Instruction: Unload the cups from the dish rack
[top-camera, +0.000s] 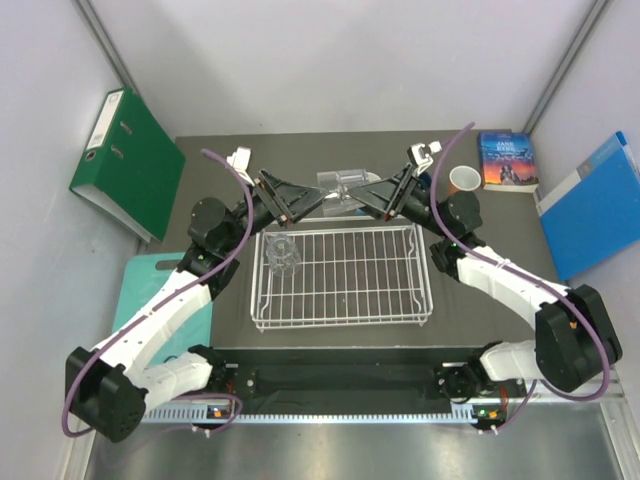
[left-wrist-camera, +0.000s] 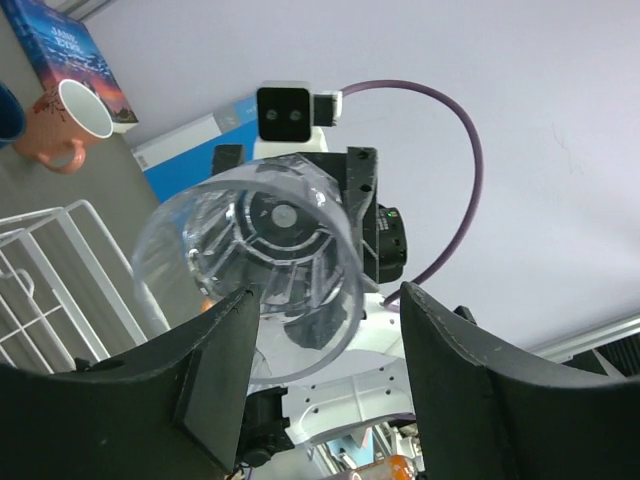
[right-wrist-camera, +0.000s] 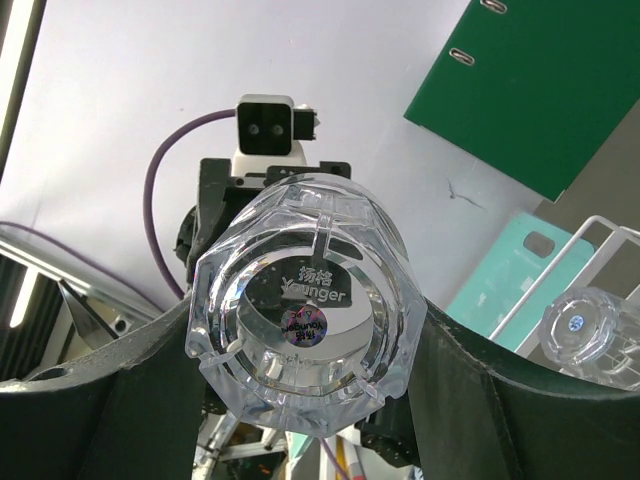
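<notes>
A clear glass tumbler (top-camera: 340, 186) hangs on its side above the back edge of the white dish rack (top-camera: 340, 322), between both arms. My right gripper (top-camera: 382, 200) is shut on it, and in the right wrist view its fingers press both sides of the tumbler (right-wrist-camera: 300, 310) near the thick base. My left gripper (top-camera: 290, 204) faces its open mouth. In the left wrist view the tumbler's rim (left-wrist-camera: 250, 270) lies against the left finger with a gap to the other, so the left gripper (left-wrist-camera: 325, 300) is open. A second tumbler (top-camera: 283, 255) stands in the rack's back-left corner. A salmon-pink mug (top-camera: 463, 180) stands on the table.
A green binder (top-camera: 125, 160) leans against the left wall. A book (top-camera: 507, 160) lies beside the mug at the back right, with a blue folder (top-camera: 595, 205) further right. A teal cutting board (top-camera: 150, 290) lies left of the rack under the left arm.
</notes>
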